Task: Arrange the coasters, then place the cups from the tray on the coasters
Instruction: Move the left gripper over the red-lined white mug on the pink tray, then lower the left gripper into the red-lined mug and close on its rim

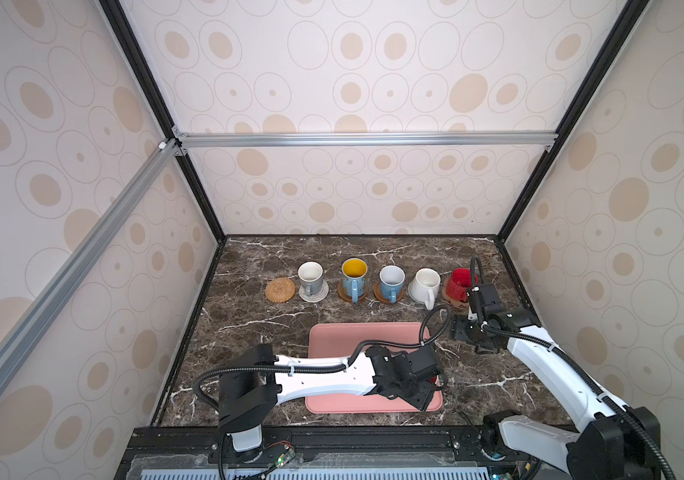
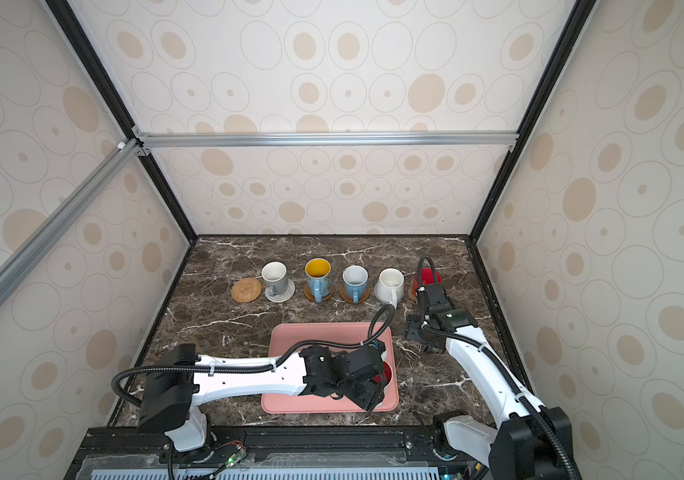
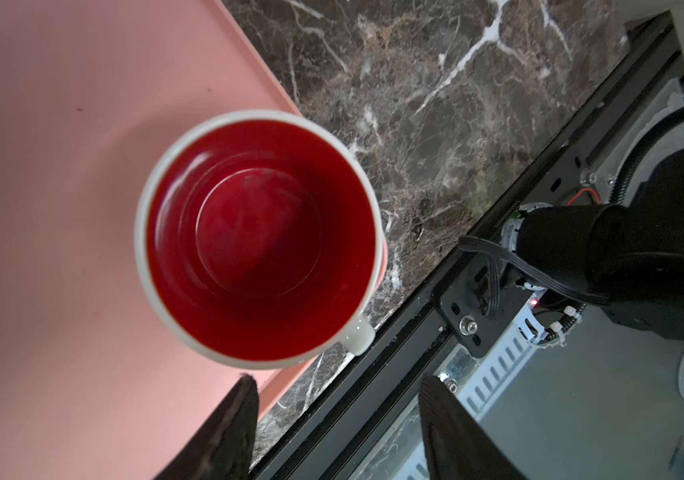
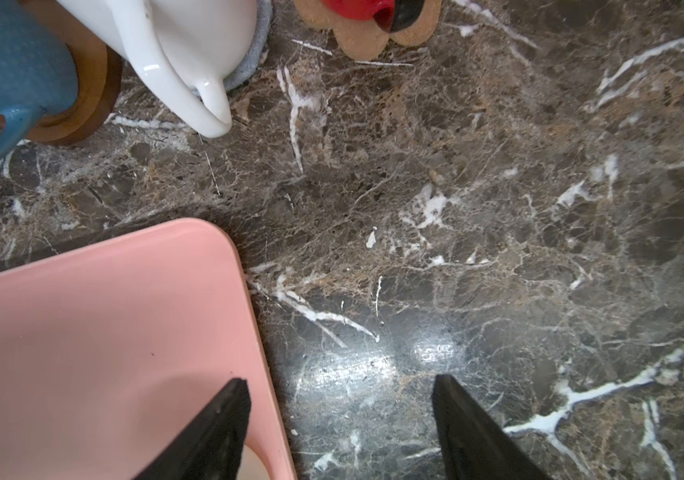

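Observation:
A white cup with a red inside (image 3: 257, 241) stands at the near right corner of the pink tray (image 1: 332, 345). It is mostly hidden under my left gripper (image 1: 423, 395) in both top views. That gripper (image 3: 338, 380) is open and holds nothing; its fingertips stand just short of the rim, by the handle. Along the back, five cups sit on coasters: grey (image 1: 310, 277), patterned blue (image 1: 354, 276), light blue (image 1: 391, 282), white (image 1: 424, 286) and red (image 1: 460, 284). A tan rattan coaster (image 1: 280, 289) lies bare at the row's left end. My right gripper (image 4: 340, 378) hangs open over the tabletop beside the tray's far right corner.
The red cup rests on a brown paw-shaped coaster (image 4: 365, 35), the white one on a grey-blue mat (image 4: 249, 66). Walls enclose the marble table on three sides. A black frame rail (image 3: 415, 353) runs along the front edge, close to the tray.

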### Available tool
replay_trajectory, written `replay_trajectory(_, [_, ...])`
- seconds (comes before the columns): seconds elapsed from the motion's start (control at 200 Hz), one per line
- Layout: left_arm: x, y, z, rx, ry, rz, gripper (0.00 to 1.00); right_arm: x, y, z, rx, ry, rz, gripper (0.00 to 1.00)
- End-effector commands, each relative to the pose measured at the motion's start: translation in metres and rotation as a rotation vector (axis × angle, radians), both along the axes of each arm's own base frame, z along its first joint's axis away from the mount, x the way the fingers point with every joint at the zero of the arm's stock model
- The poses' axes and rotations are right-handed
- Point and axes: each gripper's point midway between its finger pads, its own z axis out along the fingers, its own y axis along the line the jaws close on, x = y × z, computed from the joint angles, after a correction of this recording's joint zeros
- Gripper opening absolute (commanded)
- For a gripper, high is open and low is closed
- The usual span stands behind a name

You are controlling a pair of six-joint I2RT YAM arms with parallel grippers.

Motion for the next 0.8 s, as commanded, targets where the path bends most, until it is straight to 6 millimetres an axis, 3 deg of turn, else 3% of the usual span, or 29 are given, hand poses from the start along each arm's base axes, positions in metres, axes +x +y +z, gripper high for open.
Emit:
replay_trajectory(0.0, [-0.006,-0.007,0.005,0.010,0.012,0.004,0.64,-0.004,-0.002,-0.001,0.001,-0.001,0.000,0.73])
replay_trajectory(0.335, [-0.004,-0.005,-0.015,0.098,0.014,0.047,0.66,-0.007,-0.004,-0.001,0.006,-0.006,-0.003,0.73])
replay_trajectory(0.795, [0.006,-0.005,-0.027,0.151,-0.010,0.098,0.68,-0.011,-0.005,-0.003,0.011,-0.003,-0.007,0.73])
